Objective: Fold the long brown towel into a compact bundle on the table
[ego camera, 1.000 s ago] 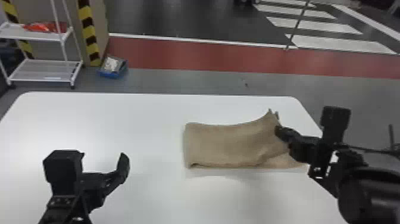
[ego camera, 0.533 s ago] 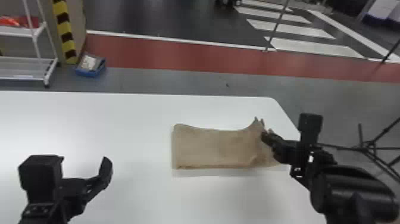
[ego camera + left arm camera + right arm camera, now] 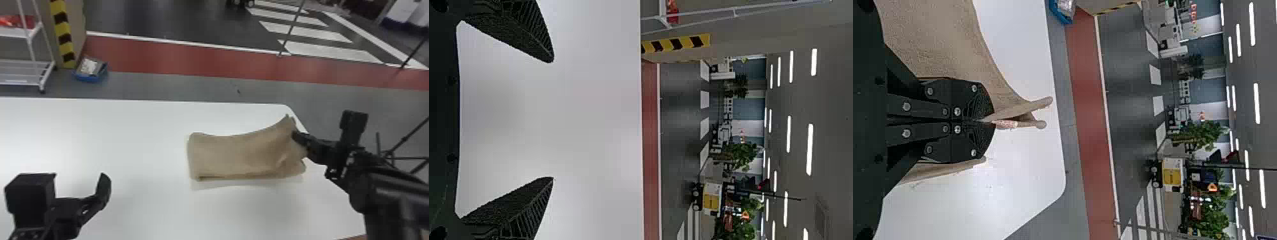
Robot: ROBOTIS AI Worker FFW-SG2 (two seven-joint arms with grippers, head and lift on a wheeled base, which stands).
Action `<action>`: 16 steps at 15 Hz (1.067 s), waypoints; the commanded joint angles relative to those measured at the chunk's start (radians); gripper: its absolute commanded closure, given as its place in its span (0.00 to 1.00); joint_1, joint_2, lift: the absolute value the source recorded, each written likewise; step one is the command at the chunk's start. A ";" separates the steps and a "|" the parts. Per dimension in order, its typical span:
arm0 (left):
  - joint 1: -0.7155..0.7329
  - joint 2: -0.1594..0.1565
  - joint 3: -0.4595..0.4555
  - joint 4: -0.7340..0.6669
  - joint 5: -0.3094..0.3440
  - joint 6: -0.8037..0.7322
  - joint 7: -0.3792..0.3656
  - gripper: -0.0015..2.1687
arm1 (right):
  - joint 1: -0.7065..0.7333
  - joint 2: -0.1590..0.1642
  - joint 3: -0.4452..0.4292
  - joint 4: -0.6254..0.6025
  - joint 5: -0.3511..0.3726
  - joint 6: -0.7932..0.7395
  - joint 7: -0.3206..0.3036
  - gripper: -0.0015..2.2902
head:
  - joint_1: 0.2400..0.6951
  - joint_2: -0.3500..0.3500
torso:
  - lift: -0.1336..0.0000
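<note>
The brown towel (image 3: 236, 156) lies as a folded strip on the right half of the white table (image 3: 143, 134), its right end raised and creased. At that raised end is my right gripper (image 3: 295, 135). In the right wrist view the right gripper (image 3: 984, 121) is shut on the towel (image 3: 945, 37), with folded edges sticking out past the fingertips. My left gripper (image 3: 79, 188) stands over the table's near left part, away from the towel. Seen from its own wrist, the left gripper (image 3: 553, 120) is open, bare table between its fingers.
Beyond the table's far edge, a blue bin (image 3: 91, 71) sits on the floor near a white shelf rack (image 3: 41, 63). Black stand legs (image 3: 405, 140) are on the floor to the right, past the table's right edge.
The head view has shifted rightward. The towel's right end has been lifted and drawn a little to the right by the right gripper. The left gripper stays open.
</note>
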 commanded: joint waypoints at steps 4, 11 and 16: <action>-0.001 0.000 -0.004 0.001 -0.006 0.005 -0.002 0.01 | -0.027 -0.014 0.060 0.177 0.093 -0.069 -0.007 0.14 | 1.00 0.02 | 0.18; -0.064 -0.009 -0.047 0.052 -0.009 0.011 -0.009 0.01 | 0.085 0.022 -0.038 0.027 0.062 -0.305 -0.111 0.03 | 1.00 0.00 | 0.18; -0.255 -0.051 -0.218 0.289 0.066 -0.195 -0.009 0.02 | 0.174 0.082 -0.144 0.004 0.024 -0.382 -0.145 0.03 | 1.00 0.00 | 0.18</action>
